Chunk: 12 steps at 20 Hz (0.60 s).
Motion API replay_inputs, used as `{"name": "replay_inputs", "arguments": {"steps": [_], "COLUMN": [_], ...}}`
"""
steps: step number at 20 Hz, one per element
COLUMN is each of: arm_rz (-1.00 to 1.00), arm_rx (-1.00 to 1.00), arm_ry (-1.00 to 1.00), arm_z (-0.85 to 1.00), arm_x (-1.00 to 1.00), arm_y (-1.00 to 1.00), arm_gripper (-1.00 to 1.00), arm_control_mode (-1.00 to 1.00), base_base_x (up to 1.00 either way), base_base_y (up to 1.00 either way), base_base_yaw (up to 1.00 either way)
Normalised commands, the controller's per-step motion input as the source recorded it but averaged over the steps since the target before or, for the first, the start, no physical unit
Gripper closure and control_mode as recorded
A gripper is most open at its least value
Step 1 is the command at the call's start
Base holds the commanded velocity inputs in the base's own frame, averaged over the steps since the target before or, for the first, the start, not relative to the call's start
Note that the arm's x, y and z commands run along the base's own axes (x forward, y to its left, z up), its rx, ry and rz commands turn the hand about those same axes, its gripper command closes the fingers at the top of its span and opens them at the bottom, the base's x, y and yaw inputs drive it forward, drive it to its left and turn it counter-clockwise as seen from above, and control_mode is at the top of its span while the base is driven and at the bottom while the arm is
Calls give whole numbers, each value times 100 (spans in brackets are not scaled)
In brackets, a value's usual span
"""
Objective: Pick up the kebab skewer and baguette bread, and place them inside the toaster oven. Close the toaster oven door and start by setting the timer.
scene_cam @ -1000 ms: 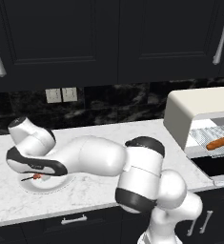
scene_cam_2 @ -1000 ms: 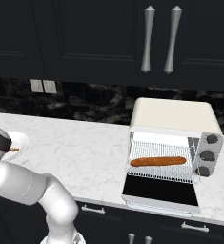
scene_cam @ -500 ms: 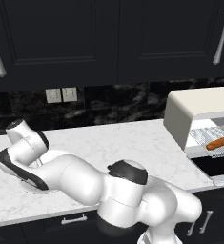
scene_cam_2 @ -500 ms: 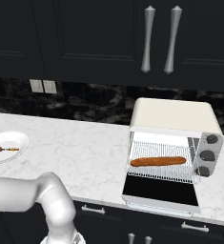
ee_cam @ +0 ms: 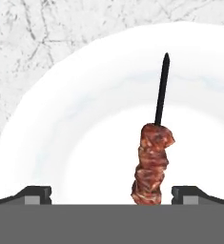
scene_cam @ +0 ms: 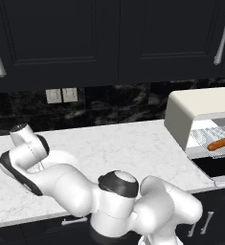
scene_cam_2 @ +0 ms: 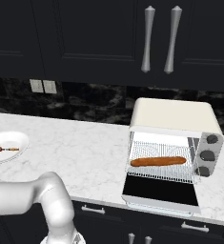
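The claw is seen spread wide apart, hovering right over a white plate on the marble tabletop, with nothing clamped in it. The kebab skewer is laid on that plate, its meat chunks sitting between the two dark fingertips, though contact can't be made out. In the right base view the skewer is spotted on the plate at the far left, well apart from the toaster oven. The toaster oven door is dropped open, and the baguette bread is already parked on the wire rack inside. No brand names or readable writing can be picked out anywhere, not even by the oven's knobs.
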Motion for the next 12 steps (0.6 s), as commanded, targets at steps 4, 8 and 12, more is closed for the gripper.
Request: {"name": "replay_inputs", "arguments": {"steps": [4, 8, 12], "arm_rz": [1, 0, 1], "arm_rx": [4, 1, 2], "arm_ry": [-4, -4, -3], "arm_z": [-28, -19, -11], "arm_x": [8, 3, 21], "arm_y": [2, 6, 15], "arm_gripper": [-100, -100, -100], "arm_control_mode": [-100, -100, -100], "base_base_x": [0, 0, 0], "base_base_y": [0, 0, 0], "base_base_yaw": [0, 0, 0]}}
